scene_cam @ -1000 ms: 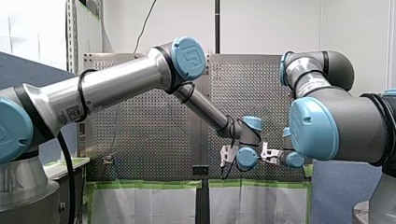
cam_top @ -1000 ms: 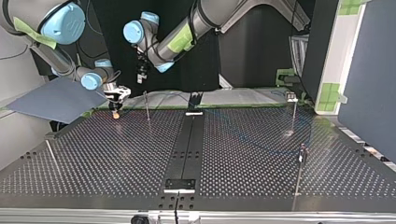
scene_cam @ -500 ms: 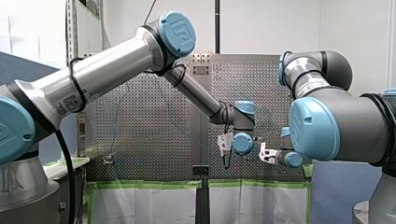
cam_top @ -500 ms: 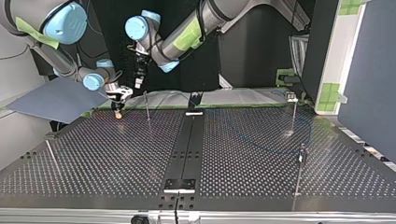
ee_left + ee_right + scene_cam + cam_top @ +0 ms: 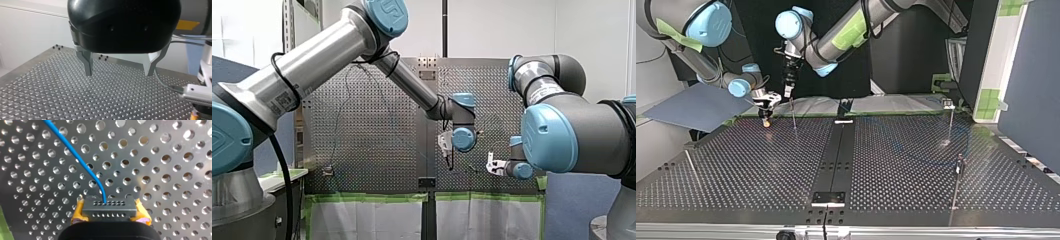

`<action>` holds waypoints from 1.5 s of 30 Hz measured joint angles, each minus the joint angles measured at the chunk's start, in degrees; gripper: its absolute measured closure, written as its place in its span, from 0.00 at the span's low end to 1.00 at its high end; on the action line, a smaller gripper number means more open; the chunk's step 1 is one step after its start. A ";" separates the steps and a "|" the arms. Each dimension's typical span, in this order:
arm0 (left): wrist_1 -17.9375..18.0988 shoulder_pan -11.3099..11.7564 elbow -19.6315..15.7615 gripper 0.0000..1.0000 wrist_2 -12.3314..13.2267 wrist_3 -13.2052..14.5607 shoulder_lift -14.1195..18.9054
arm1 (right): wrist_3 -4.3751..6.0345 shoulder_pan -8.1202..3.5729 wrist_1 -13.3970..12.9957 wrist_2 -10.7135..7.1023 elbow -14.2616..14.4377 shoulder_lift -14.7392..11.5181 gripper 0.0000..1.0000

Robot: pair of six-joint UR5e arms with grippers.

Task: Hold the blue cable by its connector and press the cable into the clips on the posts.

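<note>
While my right gripper (image 5: pixel 767 119) pinches the grey connector (image 5: pixel 109 207) between its yellow pads (image 5: pixel 78 213), in front of the upright panel, the blue cable (image 5: pixel 75 152) leaves it in a bend and runs off across the holes. A hard pull on the cable could, I judge, twist the connector out of the pads. My left gripper (image 5: pixel 119 73) hangs close by, fingers spread wide and empty, so the two could knock together. A thin post (image 5: pixel 793 114) stands just beside them, with others well apart.

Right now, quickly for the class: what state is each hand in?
Left hand: open, holding nothing.
Right hand: closed on the connector of the blue cable.
</note>
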 joint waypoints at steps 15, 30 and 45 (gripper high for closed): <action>5.41 5.88 -7.38 0.00 3.54 -1.10 7.38 | -0.11 0.11 0.14 0.12 0.00 0.00 1.00; 11.01 8.96 -15.68 0.00 6.27 -1.13 15.69 | -0.98 -0.29 2.42 1.98 0.02 -0.01 1.00; 11.09 8.43 -23.38 0.00 6.14 -0.72 23.38 | -1.49 -0.17 3.09 2.04 0.02 -0.05 1.00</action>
